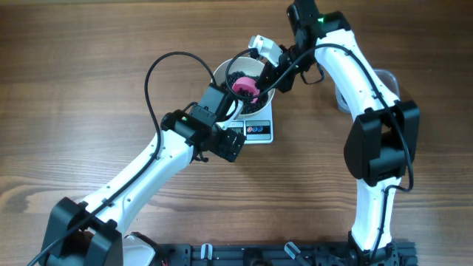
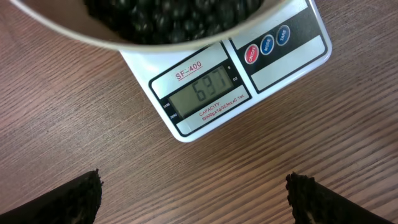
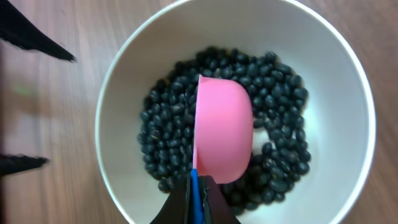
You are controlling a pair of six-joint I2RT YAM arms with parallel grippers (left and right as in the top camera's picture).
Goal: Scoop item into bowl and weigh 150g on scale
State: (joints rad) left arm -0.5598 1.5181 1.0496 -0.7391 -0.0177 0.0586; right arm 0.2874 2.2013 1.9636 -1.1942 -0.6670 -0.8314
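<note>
From my seat, starting at the left: the left arm reaches in over the wooden table (image 1: 74, 74) towards the middle; its left gripper (image 2: 193, 194) hangs with the jaws spread wide and nothing between them, above bare wood just in front of the scale (image 2: 273, 68); the two dark fingertips (image 2: 84, 190) only show at the bottom corners of the wrist view.

The scale sits at the centre of the table; its grey display is lit and I read the digits as 697 (any decimal mark is too faint for me to tell); three round buttons sit beside the display.

The bowl (image 3: 118, 81) stands on the scale, its rim overhanging the platform; the item (image 3: 163, 134), a dark heap of beans, lies across the bottom of the bowl with the white wall bare around it.

Above the heap is the pink scoop (image 3: 225, 127), rolled so I see its smooth back, the rim line to its left; whether it touches the beans I cannot tell; the right gripper (image 3: 198, 190) is pinched tight on the scoop's thin blue handle (image 3: 194, 199).

Farthest right, a clear tub (image 1: 388, 77) shows partly behind the right arm.
</note>
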